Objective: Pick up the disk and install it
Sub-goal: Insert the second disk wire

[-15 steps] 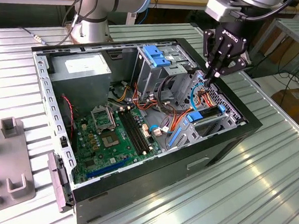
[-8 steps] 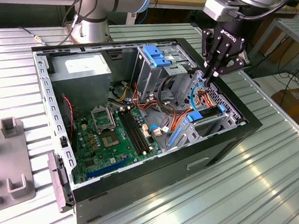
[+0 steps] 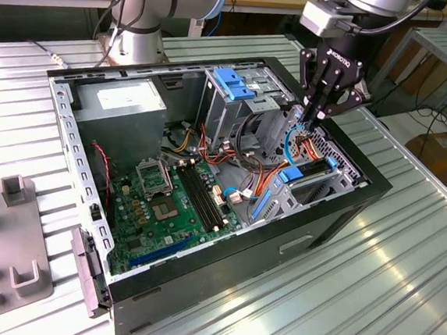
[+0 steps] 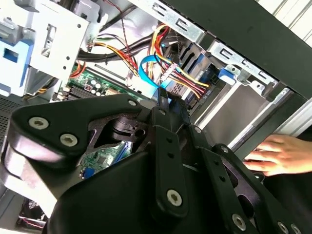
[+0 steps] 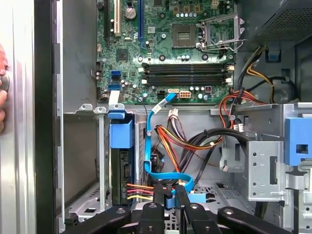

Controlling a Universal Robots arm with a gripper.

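Exterior view: found the gripper low inside the open computer case, fingertips drawn together on a blue data cable. Located the disk just beside and below the fingertips, seated on edge in its bay, long axis parallel to the near side wall.

Second wrist view: noted the same pinch on the cable, and a person's hand beyond the case rim.

First wrist view: confirmed the disk in the bay, beside the clamped cable.
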